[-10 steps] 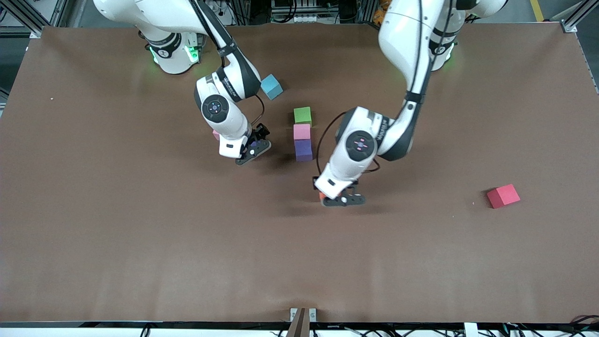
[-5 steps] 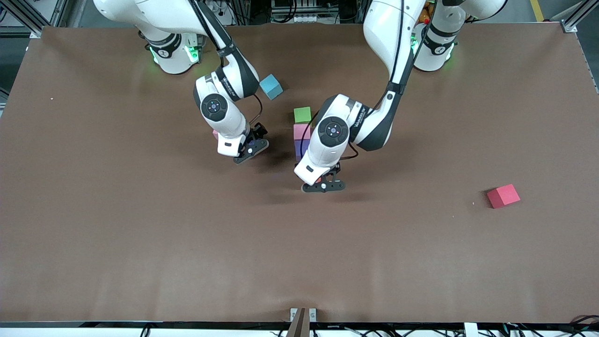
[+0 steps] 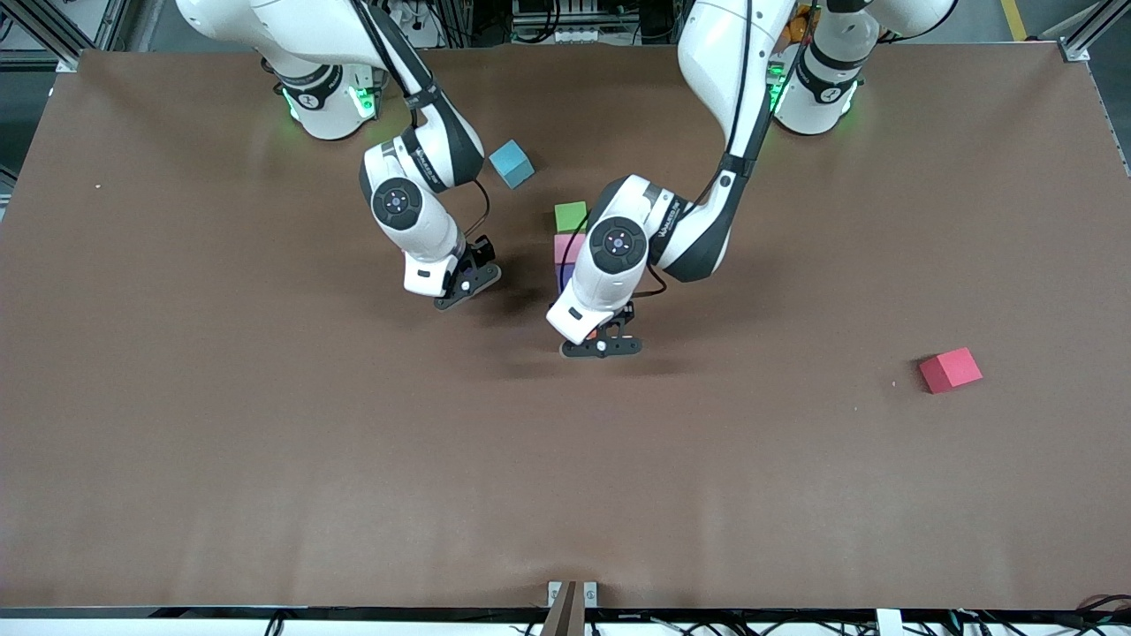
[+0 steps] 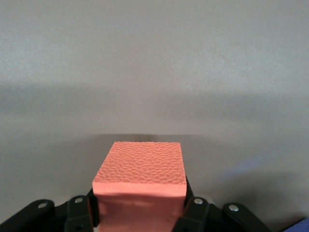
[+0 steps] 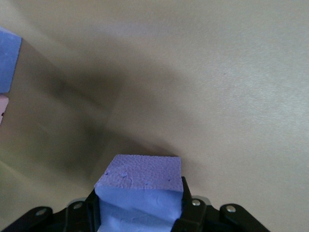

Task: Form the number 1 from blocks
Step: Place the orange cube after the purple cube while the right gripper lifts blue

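1. Right gripper is low over the table, well in from every edge, on the right arm's side of the block column. I see it clamped on a purple block; the right wrist view shows the cube squeezed between the fingers.
2. Light blue block lies on the table toward the robots' edge, apart from the column.
3. Column near mid-table: green block closest to the robots, pink block touching it on the front-camera side. The left arm's wrist partly hides the purple block that comes next in line.
4. Left gripper is just off the column's front-camera end, low over the table, gripping an orange block, jaws pressed on both its sides.
5. Red block lies alone toward the left arm's end of the table, well apart from everything else.
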Controlling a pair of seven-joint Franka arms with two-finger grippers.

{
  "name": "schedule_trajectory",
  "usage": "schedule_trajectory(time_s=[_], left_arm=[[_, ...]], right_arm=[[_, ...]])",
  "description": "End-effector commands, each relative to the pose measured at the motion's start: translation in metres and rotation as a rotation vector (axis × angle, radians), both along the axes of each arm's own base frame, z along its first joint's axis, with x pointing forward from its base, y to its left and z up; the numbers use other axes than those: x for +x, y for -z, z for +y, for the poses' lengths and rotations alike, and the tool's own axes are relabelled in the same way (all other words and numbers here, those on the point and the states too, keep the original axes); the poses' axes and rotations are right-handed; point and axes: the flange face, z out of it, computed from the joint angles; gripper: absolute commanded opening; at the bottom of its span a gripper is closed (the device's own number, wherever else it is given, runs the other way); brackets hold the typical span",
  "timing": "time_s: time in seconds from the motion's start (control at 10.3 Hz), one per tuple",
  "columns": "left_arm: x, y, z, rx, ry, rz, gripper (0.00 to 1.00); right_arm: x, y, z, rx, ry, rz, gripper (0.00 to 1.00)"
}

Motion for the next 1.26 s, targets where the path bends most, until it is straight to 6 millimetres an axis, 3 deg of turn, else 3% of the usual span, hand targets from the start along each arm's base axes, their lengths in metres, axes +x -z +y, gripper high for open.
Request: schedule_trajectory(time_s=[0.0,0.19,0.49,0.78,0.97,1.16], left_arm=[[-0.006,0.008,-0.013,0.006,-0.003,0.007,0.0],[-0.011,0.013,-0.017,0.013,0.006,0.01,0.0],[-0.013,0.02,-0.017,0.02,0.01,0.013,0.0],[-0.018,0.026,-0.021,0.028,0.02,0.019,0.0],[-0.021,0.028,-0.024,0.03,0.024,0.021,0.0],[-0.025,0.031,-0.026,0.035,0.03,0.022,0.0]], right_arm=[[-0.012,-0.031,-0.016,0.031,0.017,-0.014,0.47],[-0.017,-0.053,-0.016,0.042,0.125,-0.008,0.46],[-0.066,-0.086,0.024,0.029,0.316,0.06,0.46],[-0.117,-0.094,0.039,0.006,0.379,0.083,0.46],[-0.15,-0.092,0.065,-0.018,0.42,0.094,0.45],[-0.169,-0.09,0.08,-0.029,0.446,0.097,0.44]])
